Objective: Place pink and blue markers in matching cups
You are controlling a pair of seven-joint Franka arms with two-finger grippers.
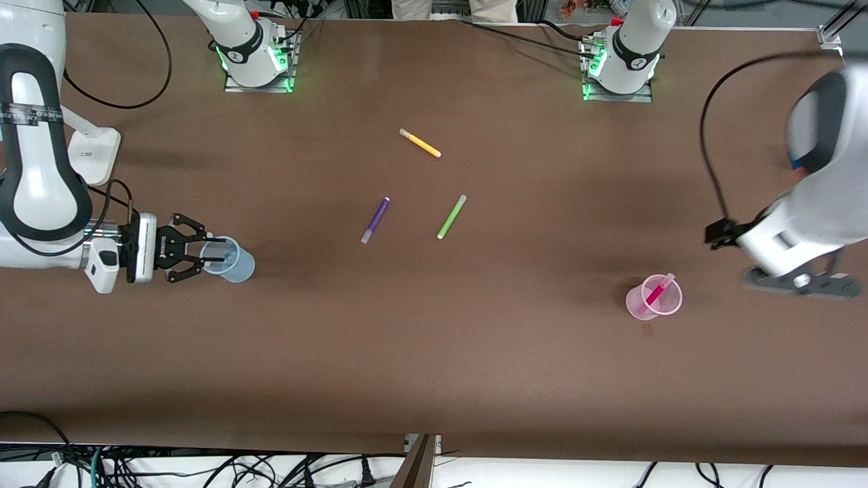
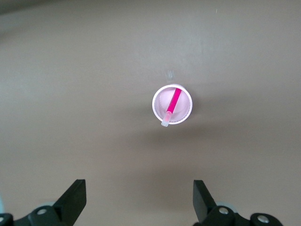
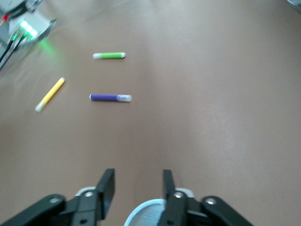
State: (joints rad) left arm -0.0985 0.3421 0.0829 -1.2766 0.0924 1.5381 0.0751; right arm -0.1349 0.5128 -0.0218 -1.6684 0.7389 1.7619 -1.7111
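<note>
R gripper [image 1: 211, 256] over blue cup [image 1: 230, 259] rim, L gripper [image 2: 138, 200] raised, open

Even overhead light, soft shadows; left arm [image 1: 807, 224] motion-blurred; right wrist view soft.

Brown table [image 1: 434, 352]: yellow [image 1: 420, 143], purple [image 1: 375, 219], green markers [image 1: 451, 217]; blue cup [image 1: 230, 259], pink cup [image 1: 652, 298].
</note>
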